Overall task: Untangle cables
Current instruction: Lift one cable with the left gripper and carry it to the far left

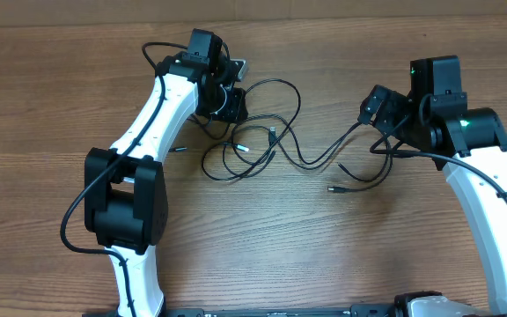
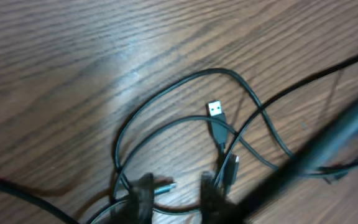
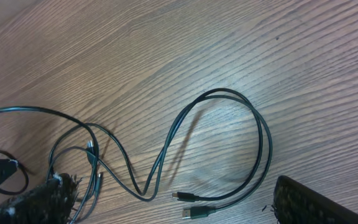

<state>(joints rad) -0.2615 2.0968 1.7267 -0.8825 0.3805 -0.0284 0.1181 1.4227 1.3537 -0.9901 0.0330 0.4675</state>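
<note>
Cables [image 1: 262,145] lie loosely looped on the table [image 1: 341,255] between both arms. At the left wrist, your left gripper [image 2: 178,198] straddles one of them; you cannot tell whether it pinches. At the right wrist, your right gripper [image 3: 169,196] gapes empty, so secure the grasp, then draw that cord clear.

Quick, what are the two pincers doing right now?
Left pincer: nearly closed around the cables; grip cannot be told.
Right pincer: open, holding nothing.
</note>
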